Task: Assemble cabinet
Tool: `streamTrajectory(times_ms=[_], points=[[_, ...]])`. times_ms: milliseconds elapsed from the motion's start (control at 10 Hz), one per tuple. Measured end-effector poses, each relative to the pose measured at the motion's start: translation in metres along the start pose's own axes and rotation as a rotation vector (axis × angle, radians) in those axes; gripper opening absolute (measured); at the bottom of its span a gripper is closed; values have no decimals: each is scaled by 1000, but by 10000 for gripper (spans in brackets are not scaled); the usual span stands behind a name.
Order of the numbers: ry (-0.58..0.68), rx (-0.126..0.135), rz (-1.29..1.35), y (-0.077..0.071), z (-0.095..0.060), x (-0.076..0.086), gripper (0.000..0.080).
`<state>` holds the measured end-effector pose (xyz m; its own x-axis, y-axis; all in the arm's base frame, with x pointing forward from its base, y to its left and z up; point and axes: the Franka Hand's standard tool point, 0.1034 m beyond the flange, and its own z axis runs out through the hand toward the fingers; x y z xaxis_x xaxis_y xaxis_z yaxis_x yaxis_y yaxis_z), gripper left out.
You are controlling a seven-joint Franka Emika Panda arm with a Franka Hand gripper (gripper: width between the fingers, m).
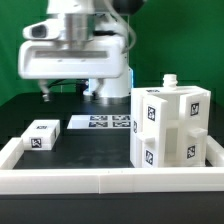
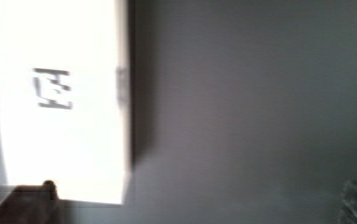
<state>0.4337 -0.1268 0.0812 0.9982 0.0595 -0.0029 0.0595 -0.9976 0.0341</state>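
Exterior view: gripper [image 1: 66, 97] hangs above the desk [image 1: 20, 115], well off to the exterior view's left of the body [image 1: 170, 125]. Its fingers are spread with nothing between them, so it is released and empty. Body stands upright, tags on its faces, small knob [image 1: 170, 80] on top. Loose block [image 1: 42, 135] lies flat, tag up, far from the body on the same side as the gripper and roughly beneath it.

Wrist view, blurred: a white tagged piece, likely the same block [image 2: 59, 90], fills one side. One dark finger [image 2: 33, 200] shows just beside its end; contact cannot be told.

Step in hand, as I read it: descend for the block.
- Block sits off to one side of the gripper, not between the fingers. Centre over its narrow width first.
- Keep the jaws wide until both flanks are straddled.
- Close square on the long sides, so the block does not twist on the carry toward the body.

Around:
- Marker board [image 1: 100, 123] lies flat between block and body. It is low and no obstacle once the block is lifted.
- Wall [image 1: 100, 180] runs in front of the body and on past the block. Clearance for the outer finger looks tight there.
- Knob is a snag risk near the body's top.
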Motion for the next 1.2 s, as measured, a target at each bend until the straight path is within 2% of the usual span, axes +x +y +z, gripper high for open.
streamTrajectory(times_ms=[200,600,700,900,1000,1200], points=[[0,2,-2,-6,0,2,796],[-3,2,-2,-6,1,1,796],[2,-1,-57,1,4,-1,796],[-19,-4,-132,45,22,-22,796],[-25,-4,-137,55,27,-25,796],[-37,-4,-149,60,33,-28,796]])
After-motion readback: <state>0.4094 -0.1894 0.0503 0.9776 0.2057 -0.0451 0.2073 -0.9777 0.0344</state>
